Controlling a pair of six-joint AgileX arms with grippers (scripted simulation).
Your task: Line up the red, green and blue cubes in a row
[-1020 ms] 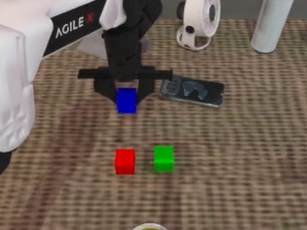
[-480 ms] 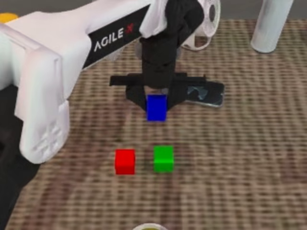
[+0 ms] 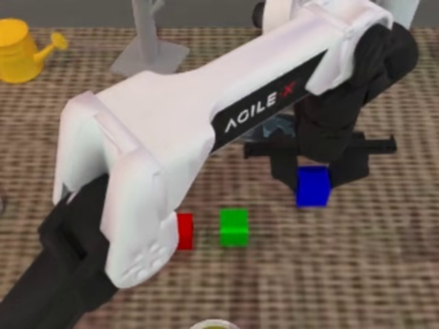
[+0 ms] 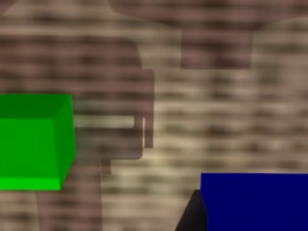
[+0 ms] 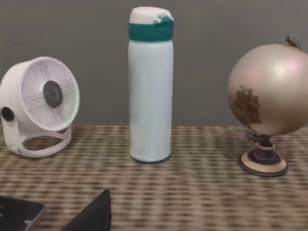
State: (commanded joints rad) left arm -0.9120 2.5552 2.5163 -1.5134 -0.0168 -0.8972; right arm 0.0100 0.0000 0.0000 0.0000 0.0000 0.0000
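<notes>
L gripper [image 3: 313, 179] clamped on blue cube [image 3: 313, 186], swung right, now 2 o'clock of green cube [image 3: 234, 227]; red cube [image 3: 184, 231] half hidden; drop next. R arm unseen.

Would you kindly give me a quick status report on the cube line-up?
Left hand shut on blue cube, raised right of green cube. Red cube beside green, part hidden by the arm. Right hand not seen. Drop spot unobstructed.

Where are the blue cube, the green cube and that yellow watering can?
blue cube [image 3: 313, 186]: top view, its top face.
green cube [image 3: 234, 227]: top view, its top face.
yellow watering can [image 3: 18, 49]: top view, its body.
</notes>
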